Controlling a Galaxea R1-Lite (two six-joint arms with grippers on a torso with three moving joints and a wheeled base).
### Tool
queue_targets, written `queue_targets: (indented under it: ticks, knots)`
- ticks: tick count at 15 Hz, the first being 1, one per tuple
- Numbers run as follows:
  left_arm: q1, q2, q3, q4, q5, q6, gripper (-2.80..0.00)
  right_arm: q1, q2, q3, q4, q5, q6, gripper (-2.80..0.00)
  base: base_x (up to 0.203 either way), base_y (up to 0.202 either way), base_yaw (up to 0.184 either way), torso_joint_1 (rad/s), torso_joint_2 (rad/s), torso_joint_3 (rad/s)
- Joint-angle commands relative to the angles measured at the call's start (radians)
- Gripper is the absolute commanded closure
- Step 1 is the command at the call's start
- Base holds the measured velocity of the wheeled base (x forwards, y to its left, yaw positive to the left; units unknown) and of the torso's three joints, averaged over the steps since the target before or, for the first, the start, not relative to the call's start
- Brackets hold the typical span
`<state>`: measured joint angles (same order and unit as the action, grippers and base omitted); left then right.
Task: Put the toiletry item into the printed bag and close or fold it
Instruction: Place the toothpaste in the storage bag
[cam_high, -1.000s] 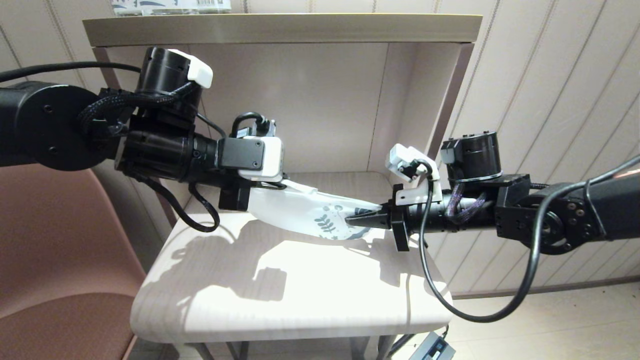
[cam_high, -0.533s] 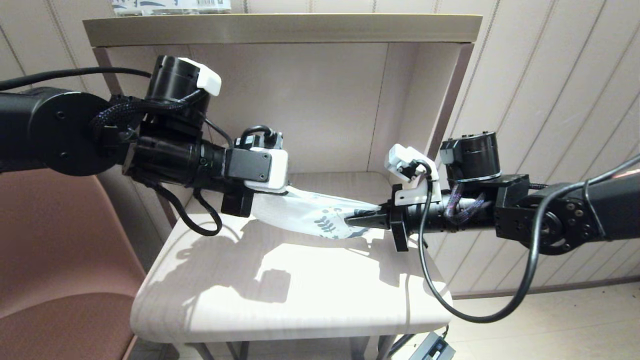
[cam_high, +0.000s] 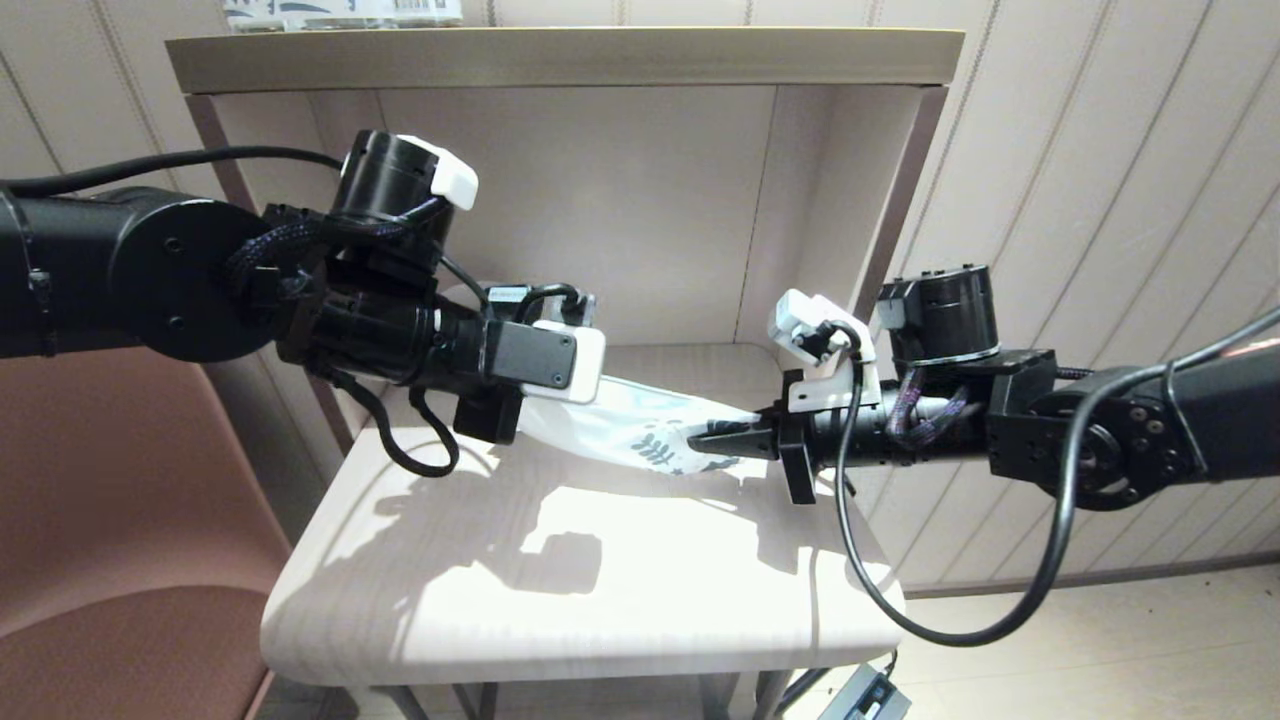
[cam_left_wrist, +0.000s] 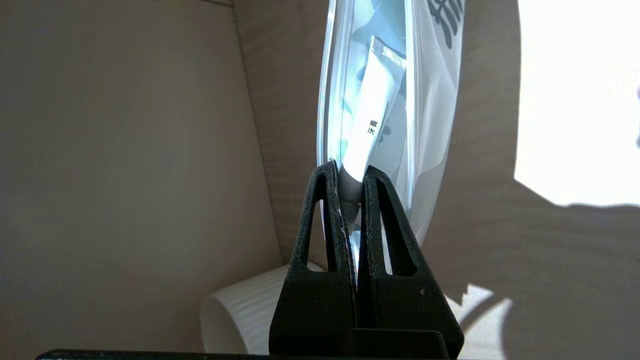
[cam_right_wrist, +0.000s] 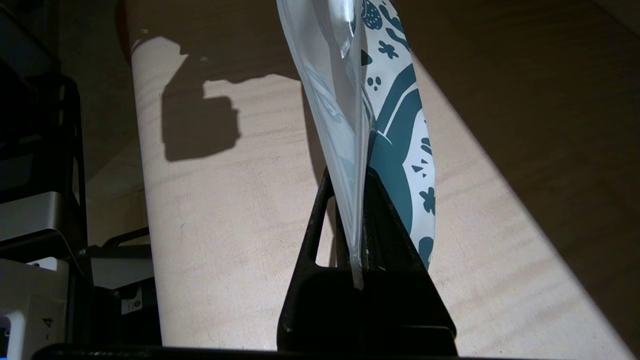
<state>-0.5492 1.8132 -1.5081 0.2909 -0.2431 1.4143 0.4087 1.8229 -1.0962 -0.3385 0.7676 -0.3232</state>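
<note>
The printed bag, white with dark leaf print, hangs above the table, held by my right gripper. My left gripper is at its plain end, and the left wrist view shows the fingers pinching the end of the toiletry item. That item is a small flat white tube with dark lettering, lying inside the bag. My right gripper is shut on the printed end, and its wrist view shows the bag's edge clamped between the fingers.
Below lies the pale wooden table top, with a shelf alcove behind it. On the top shelf board sits a printed package. A brown chair stands at the left, and a cable hangs from my right arm.
My left arm has moved right, toward the right gripper, so the tube and my fingers go further into the bag. The right gripper has stayed put.
</note>
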Motion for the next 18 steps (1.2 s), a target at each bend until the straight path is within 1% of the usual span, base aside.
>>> queue_targets:
  ticks: [1, 3, 4, 11, 12, 15, 18]
  knots:
    - [-0.003, 0.003, -0.001, 0.001, 0.002, 0.008, 0.00, 0.002, 0.003, 0.001, -0.002, 0.004, -0.002, 0.00, 0.000, 0.000, 0.000, 0.000, 0.00, 0.000]
    - [-0.005, 0.003, -0.001, 0.001, 0.002, 0.005, 0.00, 0.001, 0.003, -0.002, -0.002, 0.006, -0.002, 0.00, 0.000, 0.000, 0.000, 0.000, 0.00, 0.000]
    - [-0.005, 0.003, 0.007, -0.005, -0.001, 0.002, -2.80, 0.002, 0.003, -0.004, -0.002, 0.006, -0.002, 0.00, 0.000, 0.000, 0.000, 0.000, 0.00, 0.000]
    - [-0.008, -0.009, -0.006, -0.010, -0.014, -0.013, -2.80, 0.002, 0.003, -0.007, -0.002, 0.004, -0.002, 0.00, 0.000, 0.000, 0.000, 0.000, 0.00, 0.000]
    - [-0.008, -0.020, -0.009, -0.010, -0.016, -0.025, -2.80, 0.002, 0.003, -0.007, -0.002, 0.004, -0.002, 0.00, 0.000, 0.000, 0.000, 0.000, 0.00, 0.000]
    - [0.004, -0.085, -0.003, -0.007, -0.030, -0.103, -2.80, 0.002, 0.003, -0.007, -0.002, 0.006, -0.002, 0.00, 0.000, 0.000, 0.000, 0.000, 0.00, 0.000]
    - [0.051, -0.180, 0.046, 0.000, -0.043, -0.197, -2.80, -0.004, 0.003, -0.010, -0.002, 0.006, -0.004, 0.00, 0.000, 0.000, 0.000, 0.000, 0.00, 0.000]
